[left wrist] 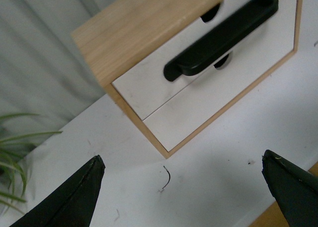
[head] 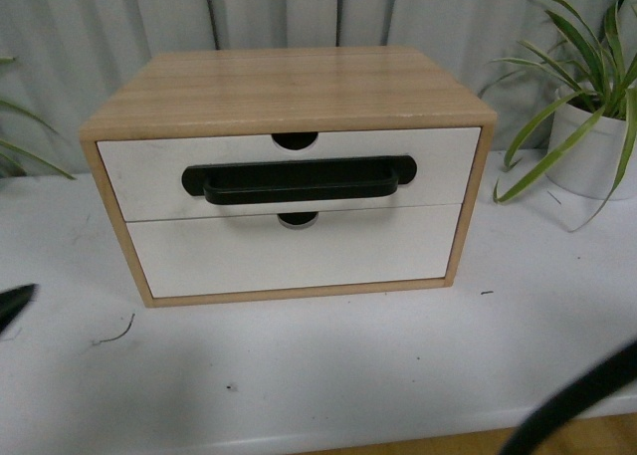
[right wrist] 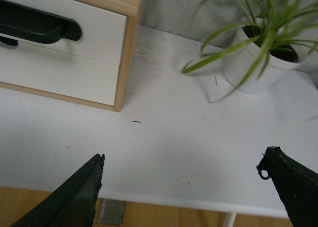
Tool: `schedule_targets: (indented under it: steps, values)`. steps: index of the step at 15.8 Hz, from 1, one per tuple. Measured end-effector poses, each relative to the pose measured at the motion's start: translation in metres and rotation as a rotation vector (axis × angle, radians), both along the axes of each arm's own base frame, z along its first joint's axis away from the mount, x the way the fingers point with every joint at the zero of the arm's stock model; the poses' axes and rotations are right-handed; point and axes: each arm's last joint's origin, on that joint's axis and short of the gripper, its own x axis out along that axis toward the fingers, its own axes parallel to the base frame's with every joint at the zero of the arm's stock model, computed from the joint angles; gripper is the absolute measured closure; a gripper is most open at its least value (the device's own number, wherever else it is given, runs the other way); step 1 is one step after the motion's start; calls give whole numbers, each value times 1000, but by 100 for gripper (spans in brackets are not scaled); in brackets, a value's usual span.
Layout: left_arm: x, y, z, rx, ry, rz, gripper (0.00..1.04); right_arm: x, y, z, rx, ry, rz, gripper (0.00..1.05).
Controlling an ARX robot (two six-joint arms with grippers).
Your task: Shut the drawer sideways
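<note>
The drawer [head: 139, 171] is the upper one in a light wood cabinet [head: 289, 82]. Its white front with the long black bar handle [head: 299, 181] and half-round notch sits flush with the cabinet's frame. The drawer also shows in the left wrist view [left wrist: 149, 80] and in the right wrist view [right wrist: 99, 28]. My left gripper [left wrist: 184, 167] is open and empty above the table, off the cabinet's front left corner. One left fingertip [head: 12, 306] shows in the front view. My right gripper [right wrist: 181, 160] is open and empty over the table's front edge, right of the cabinet.
A plain white drawer front [head: 299, 256] sits below the handled one. A white potted plant [head: 587, 146] stands right of the cabinet, and leaves [head: 20, 136] reach in at the left. A small bent wire [head: 117, 334] lies on the white table [head: 328, 375].
</note>
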Motion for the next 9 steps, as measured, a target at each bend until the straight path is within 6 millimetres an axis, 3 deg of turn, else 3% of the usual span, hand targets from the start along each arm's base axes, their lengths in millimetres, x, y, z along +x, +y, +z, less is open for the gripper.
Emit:
schedule_targets:
  steps: [2,4,7,8,9]
  values:
    - [-34,22,1,-174,-5,112,7,-37,-12,-5,57,-37,-130,7]
    - [-53,34,-9,-316,-4,184,7,-56,-21,-8,153,-141,-253,7]
    - [-56,34,-6,-411,-33,187,8,-59,-23,-8,204,-166,-303,7]
    - [-61,33,-9,-427,-129,251,20,-58,-23,-7,245,-230,-275,10]
    - [-66,34,-10,-438,-192,294,32,-61,-27,-12,307,-316,-190,23]
